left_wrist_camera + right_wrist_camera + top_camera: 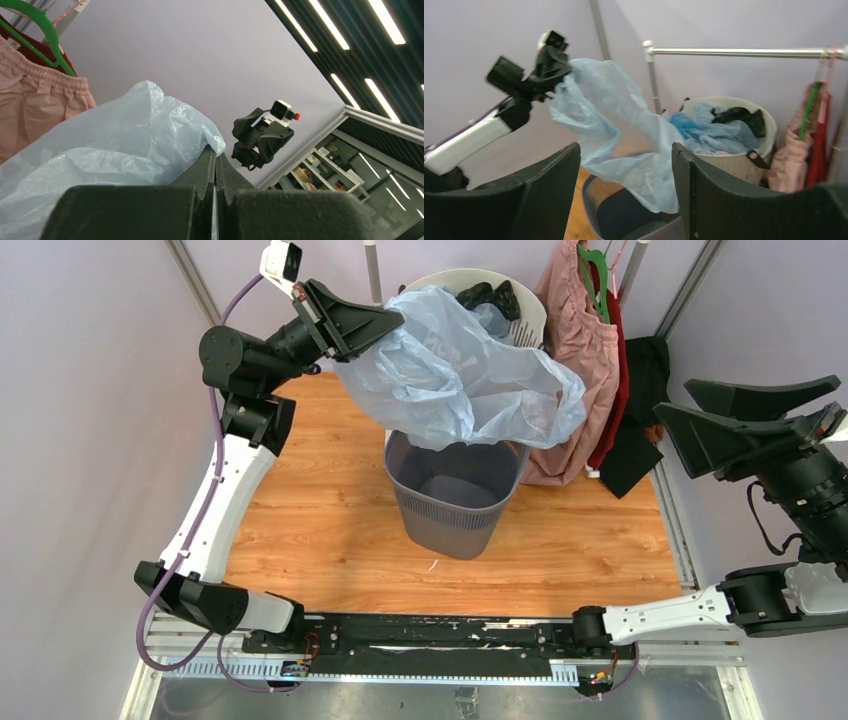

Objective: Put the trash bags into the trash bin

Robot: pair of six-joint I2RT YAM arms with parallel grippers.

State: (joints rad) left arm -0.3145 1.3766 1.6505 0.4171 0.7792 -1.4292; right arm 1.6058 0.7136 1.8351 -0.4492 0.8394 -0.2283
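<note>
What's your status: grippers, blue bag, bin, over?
Left gripper shut on blue bag, raised over bin. Right gripper open, empty, aside. Bag's tail at bin mouth, nothing between.

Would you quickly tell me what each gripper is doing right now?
Left gripper: closed on the pale blue trash bag, over the trash bin.
Right gripper: open, holding nothing.

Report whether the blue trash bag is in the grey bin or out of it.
Mostly out. The pale blue bag hangs from the shut left gripper above the bin; only its lower end reaches the mouth.
</note>
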